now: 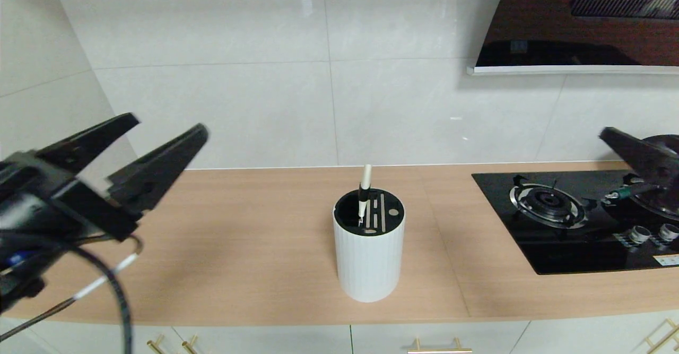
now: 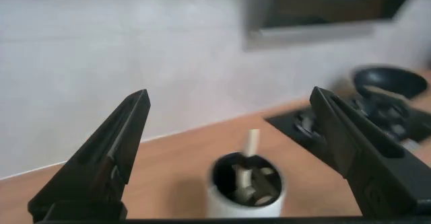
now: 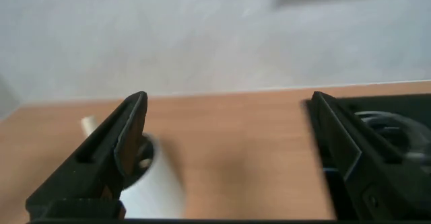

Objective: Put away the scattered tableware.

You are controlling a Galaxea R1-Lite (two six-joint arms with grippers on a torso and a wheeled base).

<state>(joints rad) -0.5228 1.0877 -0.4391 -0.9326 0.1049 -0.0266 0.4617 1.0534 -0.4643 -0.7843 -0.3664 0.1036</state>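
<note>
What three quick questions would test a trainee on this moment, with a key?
1. True or false: the left hand is open and holds nothing.
2. Where is the cream-handled utensil? A: upright in the white holder. B: in the left hand. C: flat on the counter.
3. In the head view, on which side of the white holder is the stove?
Key: 1 true; 2 A; 3 the robot's right.
</note>
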